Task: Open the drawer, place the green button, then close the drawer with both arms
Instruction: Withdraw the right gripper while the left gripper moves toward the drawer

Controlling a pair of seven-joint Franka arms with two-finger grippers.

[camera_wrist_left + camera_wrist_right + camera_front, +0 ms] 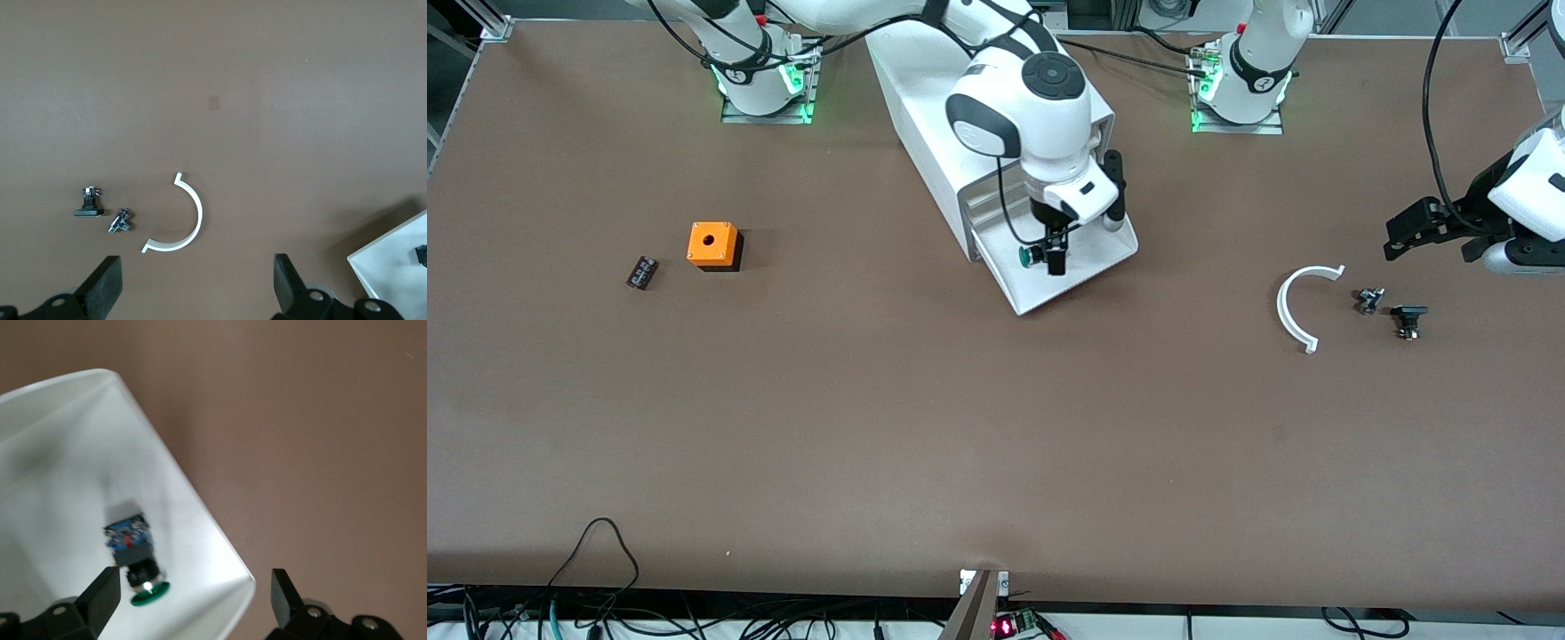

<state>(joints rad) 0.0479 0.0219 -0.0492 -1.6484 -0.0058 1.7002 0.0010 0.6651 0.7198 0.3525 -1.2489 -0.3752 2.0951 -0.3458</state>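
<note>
The lowest drawer [1089,283] of the white cabinet [925,116] stands pulled out. The button [1032,256], with its green cap and black body, lies on its side in the drawer. My right gripper [1060,244] hangs open just over the drawer and holds nothing. In the right wrist view the button [137,559] lies on the drawer floor [60,453] beside one finger, and the gripper [193,600] is spread wide. My left gripper [1402,234] waits open over the table at the left arm's end; it is also open in the left wrist view [197,293].
An orange cube [713,244] and a small dark-brown block [641,272] lie toward the right arm's end. A white curved strip [1291,311], a small metal part [1369,300] and a black part [1408,318] lie near the left gripper. A drawer corner [393,260] shows in the left wrist view.
</note>
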